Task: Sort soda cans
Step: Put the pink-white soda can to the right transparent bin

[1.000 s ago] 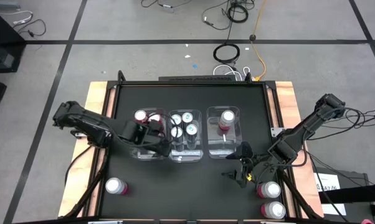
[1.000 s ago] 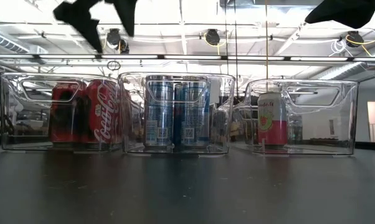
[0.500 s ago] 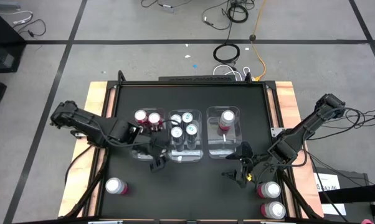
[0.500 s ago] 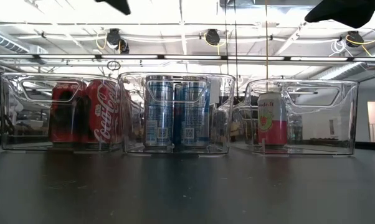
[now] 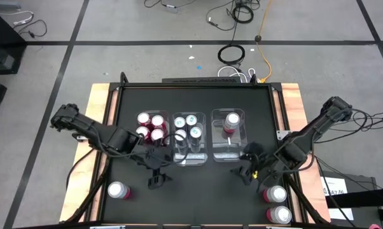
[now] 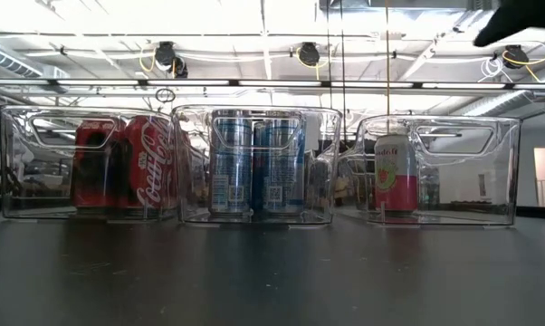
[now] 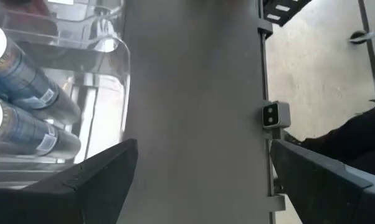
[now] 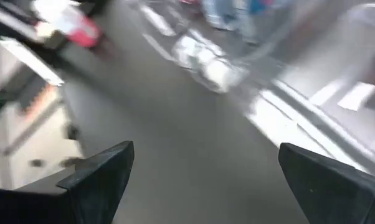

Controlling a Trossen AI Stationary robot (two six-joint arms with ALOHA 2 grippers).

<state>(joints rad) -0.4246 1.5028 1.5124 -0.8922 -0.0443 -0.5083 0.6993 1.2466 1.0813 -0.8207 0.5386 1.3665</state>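
Right now my left gripper (image 5: 158,179) hangs over bare black table (image 5: 198,191) with its fingers spread wide and nothing between them. Just beyond its tips sit three clear bins in a row. The left bin (image 5: 139,154) holds four red cans (image 5: 151,126), the middle bin (image 5: 189,160) ahead of me holds four blue cans (image 5: 187,126), and the right bin (image 5: 228,152) holds a single pink can (image 5: 231,119). Behind and to the side of this gripper, near the table's front corner, one pink can (image 5: 118,190) stands alone on the tabletop.

My right gripper (image 5: 247,173) is also wide open and empty, hovering above the table just in front of the right bin. Close behind it, by the table's other front corner, two more cans (image 5: 276,194) stand one behind the other.

From table height the three bins show side by side, red cans (image 6: 132,163) in one, blue (image 6: 253,163) in the next, the pink one (image 6: 395,173) in the last.
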